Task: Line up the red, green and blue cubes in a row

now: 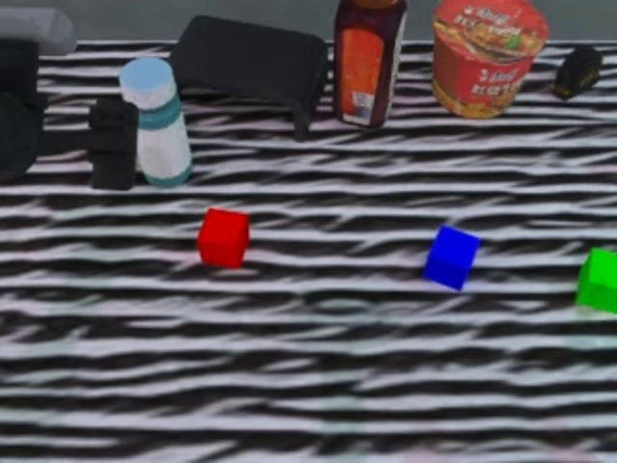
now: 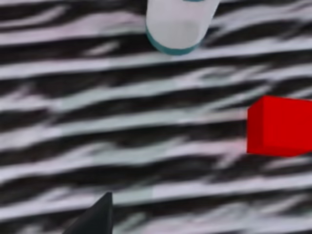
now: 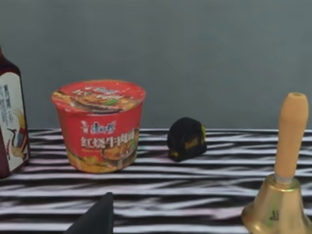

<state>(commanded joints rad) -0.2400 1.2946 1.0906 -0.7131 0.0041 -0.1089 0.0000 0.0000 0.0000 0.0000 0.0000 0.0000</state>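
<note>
- The small bright red cube [image 1: 224, 237] sits on the zebra-striped table [image 1: 308, 386], left of the middle, with nothing touching it; the left wrist view shows it [image 2: 279, 126] free on the stripes too.
- The small bright blue cube [image 1: 451, 257] lies right of the middle, well apart from the red one and turned a little against the stripes.
- The small bright green cube [image 1: 599, 280] rests at the table's right edge, partly cut off by the top view, near the blue cube but not touching it.
- The white cylindrical bottle with teal bands and a pale blue cap [image 1: 158, 122] stands toward the far left corner, beyond the red cube; its base [image 2: 178, 27] shows in the left wrist view.
- The left gripper [image 1: 114, 145] hangs just beside that bottle, on its left, holding nothing; whether its fingers are apart or together I cannot tell.
- Along the far edge stand a black low stool-like stand [image 1: 253, 63], a dark brown sauce bottle with an orange label [image 1: 368, 60], a red instant-noodle cup [image 1: 488, 55] and a small black tape measure [image 1: 577, 71].
- A brass hand bell with a wooden handle [image 3: 282, 183] shows only in the right wrist view, near the tape measure [image 3: 186, 139].
- The right gripper does not appear in the top view, and only a dark fingertip [image 3: 95, 217] shows in its own wrist view.
</note>
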